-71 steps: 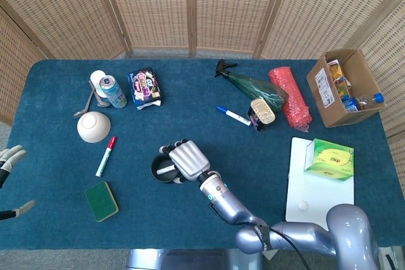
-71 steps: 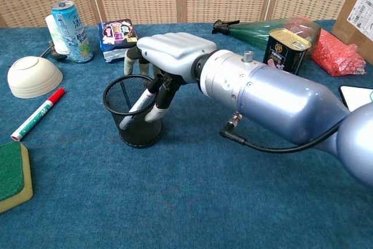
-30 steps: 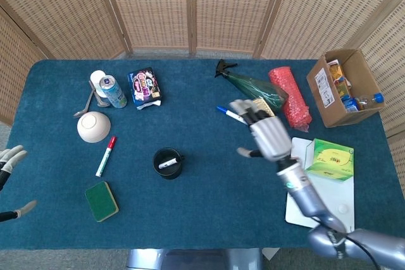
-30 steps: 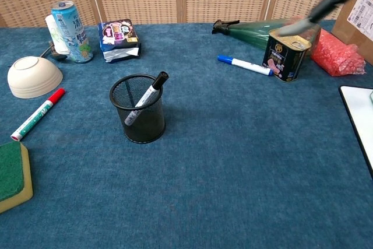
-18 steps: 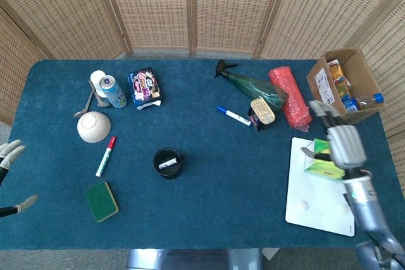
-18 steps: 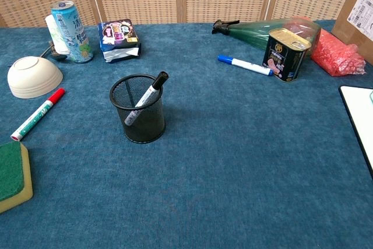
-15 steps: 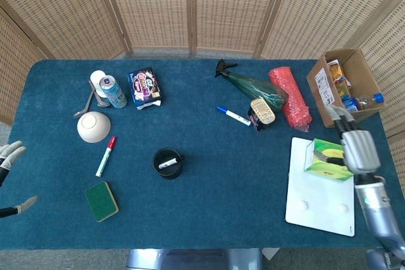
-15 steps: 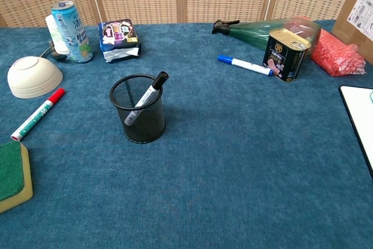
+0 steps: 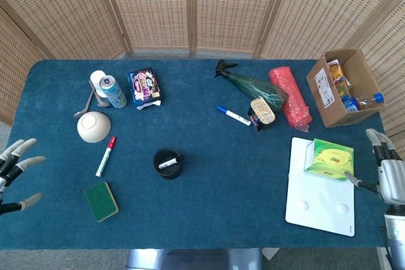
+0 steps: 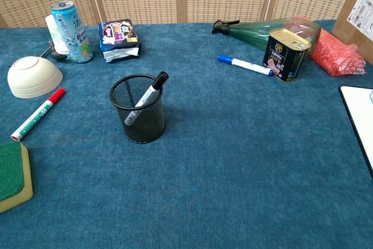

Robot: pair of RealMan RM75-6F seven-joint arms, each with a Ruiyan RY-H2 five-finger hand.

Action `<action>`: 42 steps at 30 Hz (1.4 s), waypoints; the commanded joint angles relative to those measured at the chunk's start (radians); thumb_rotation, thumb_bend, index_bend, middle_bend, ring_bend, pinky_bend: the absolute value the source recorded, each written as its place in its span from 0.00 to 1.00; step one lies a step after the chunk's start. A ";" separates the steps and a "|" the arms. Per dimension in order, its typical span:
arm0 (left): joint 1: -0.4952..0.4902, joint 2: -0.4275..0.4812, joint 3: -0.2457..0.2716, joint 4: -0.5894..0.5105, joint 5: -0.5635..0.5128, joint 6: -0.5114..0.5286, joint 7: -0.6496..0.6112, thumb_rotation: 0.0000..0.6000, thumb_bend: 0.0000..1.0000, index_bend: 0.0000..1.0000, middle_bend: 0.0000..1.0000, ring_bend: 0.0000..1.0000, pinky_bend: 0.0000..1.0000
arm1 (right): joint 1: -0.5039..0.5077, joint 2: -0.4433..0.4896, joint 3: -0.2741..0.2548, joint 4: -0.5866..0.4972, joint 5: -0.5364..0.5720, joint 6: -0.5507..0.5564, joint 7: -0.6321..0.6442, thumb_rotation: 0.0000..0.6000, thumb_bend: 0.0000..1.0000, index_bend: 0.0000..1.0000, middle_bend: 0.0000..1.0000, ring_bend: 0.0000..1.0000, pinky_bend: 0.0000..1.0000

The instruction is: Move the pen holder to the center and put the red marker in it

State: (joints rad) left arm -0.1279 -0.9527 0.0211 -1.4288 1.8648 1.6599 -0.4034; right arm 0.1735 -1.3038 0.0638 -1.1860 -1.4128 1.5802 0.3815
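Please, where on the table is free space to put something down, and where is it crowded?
Free: the cloth between the pen holder and the white board, and the near edge right of the green sponge. Crowded: around the drink can and bowl, and around the tin can.

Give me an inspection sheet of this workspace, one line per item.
Surface: table covered in blue cloth.
Job's things: black mesh pen holder upright left of centre, a black marker leaning inside; red marker flat on the cloth to its left, not in it.
Clutter: bowl, can, green sponge, snack packet, blue marker, tin, green spray bottle, red bubble wrap, cardboard box, green box on a white board.
Hands: left hand and right hand at the table's edges, fingers spread, holding nothing.
Cables: nothing seen.
Surroundings: wicker screen behind.
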 commanded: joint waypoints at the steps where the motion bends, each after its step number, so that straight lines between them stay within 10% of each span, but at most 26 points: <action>1: -0.070 -0.034 -0.015 0.090 0.065 0.007 -0.040 1.00 0.18 0.23 0.00 0.00 0.29 | -0.009 -0.007 0.006 0.009 -0.005 0.008 0.010 1.00 0.00 0.03 0.10 0.10 0.35; 13: -0.276 -0.250 -0.025 0.596 0.237 0.007 0.071 1.00 0.18 0.21 0.00 0.06 0.39 | -0.021 -0.006 0.030 0.005 -0.021 0.005 0.028 1.00 0.00 0.03 0.10 0.10 0.35; 20: -0.375 -0.377 0.038 0.861 0.296 -0.020 0.078 1.00 0.18 0.26 0.00 0.01 0.25 | -0.028 -0.001 0.045 -0.003 -0.016 -0.008 0.048 1.00 0.00 0.03 0.10 0.10 0.35; 42: -0.494 -0.576 0.202 1.037 0.299 -0.186 0.202 1.00 0.20 0.36 0.00 0.01 0.17 | -0.046 0.016 0.076 -0.015 -0.021 -0.023 0.131 1.00 0.00 0.02 0.10 0.10 0.35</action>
State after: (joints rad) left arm -0.6210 -1.5227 0.2177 -0.3967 2.1659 1.4789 -0.2073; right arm 0.1277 -1.2884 0.1391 -1.1998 -1.4330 1.5573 0.5110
